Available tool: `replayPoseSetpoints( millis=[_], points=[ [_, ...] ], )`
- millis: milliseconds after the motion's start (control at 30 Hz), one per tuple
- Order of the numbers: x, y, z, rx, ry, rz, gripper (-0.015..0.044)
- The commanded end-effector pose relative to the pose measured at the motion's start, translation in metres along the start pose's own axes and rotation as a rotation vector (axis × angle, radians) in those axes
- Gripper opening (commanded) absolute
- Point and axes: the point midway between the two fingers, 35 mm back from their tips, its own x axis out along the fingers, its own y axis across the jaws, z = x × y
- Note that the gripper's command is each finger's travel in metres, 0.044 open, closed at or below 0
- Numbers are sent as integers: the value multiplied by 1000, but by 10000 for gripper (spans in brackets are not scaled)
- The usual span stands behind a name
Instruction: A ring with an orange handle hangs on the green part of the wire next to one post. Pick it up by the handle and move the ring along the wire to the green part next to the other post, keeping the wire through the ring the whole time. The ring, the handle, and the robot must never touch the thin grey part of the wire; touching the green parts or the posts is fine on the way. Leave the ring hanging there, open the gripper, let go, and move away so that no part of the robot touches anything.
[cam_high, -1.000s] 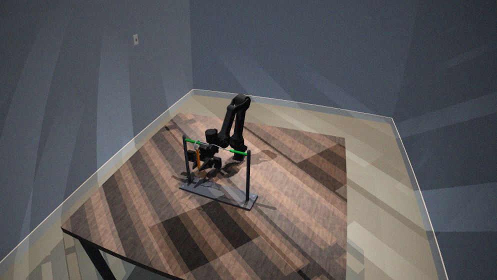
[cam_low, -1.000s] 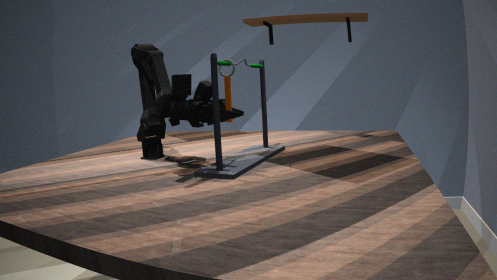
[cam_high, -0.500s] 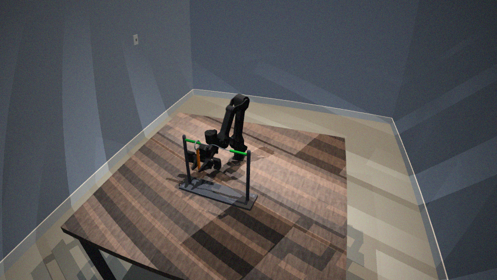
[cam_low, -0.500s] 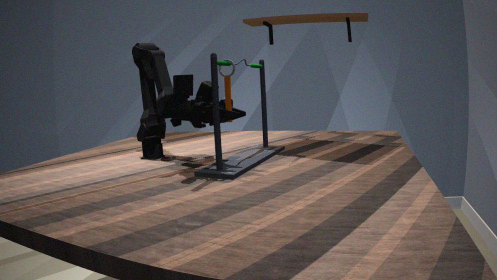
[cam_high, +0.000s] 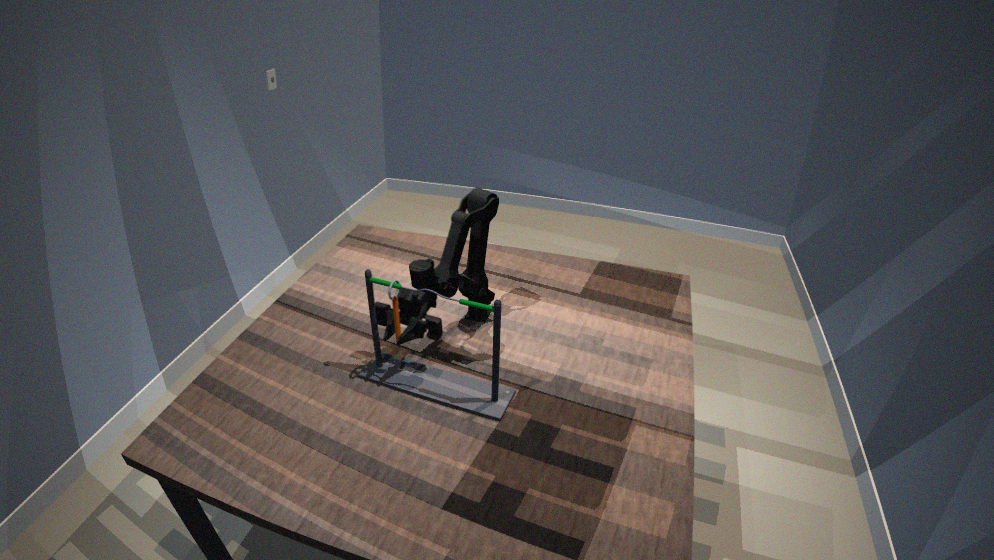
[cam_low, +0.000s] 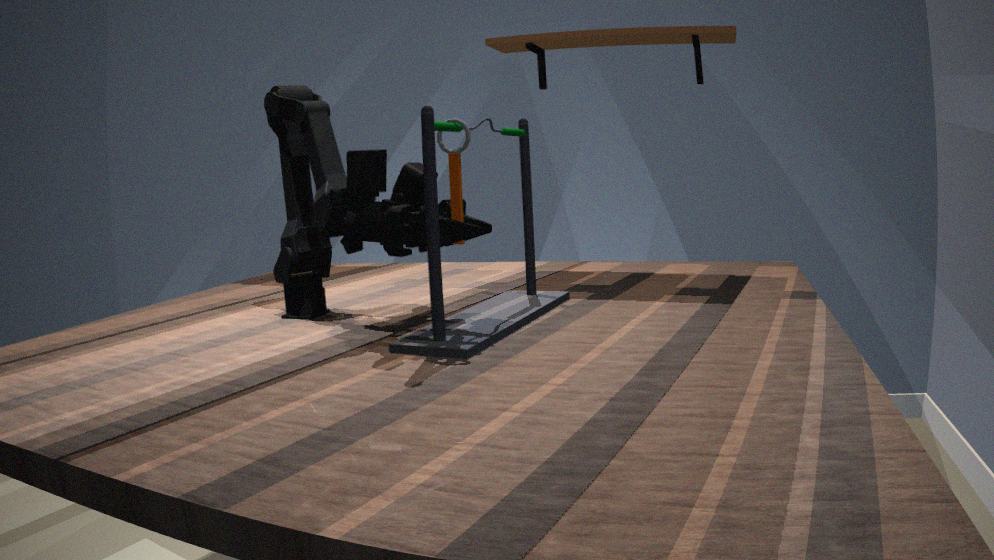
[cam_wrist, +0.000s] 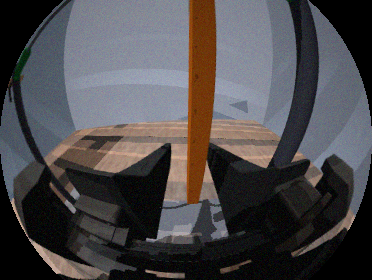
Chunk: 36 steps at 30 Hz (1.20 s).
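Beneath one wall shelf (cam_low: 615, 39), two posts (cam_high: 496, 351) (cam_low: 527, 208) (cam_wrist: 306, 80), one orange handle (cam_high: 397, 320) (cam_low: 455, 180) (cam_wrist: 201, 75) between two parted, unclosed fingers (cam_high: 405, 338) (cam_low: 476, 228).

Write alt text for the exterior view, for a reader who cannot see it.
A black robot arm's open gripper surrounds an orange handle whose ring hangs on green wire beside the nearer post. A wooden shelf is mounted behind.
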Motion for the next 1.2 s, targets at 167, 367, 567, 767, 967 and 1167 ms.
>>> replayPoseSetpoints(
  millis=[167,367,567,767,967,1167],
  points=[
    [0,-1,0,4,0,-6,160],
    [0,0,0,0,-1,0,55],
    [0,0,0,0,-1,0,-102],
    [0,0,0,0,-1,0,-150],
    [0,0,3,0,-1,-2,-150],
    [-1,0,12,2,-1,-6,-150]
  ],
)
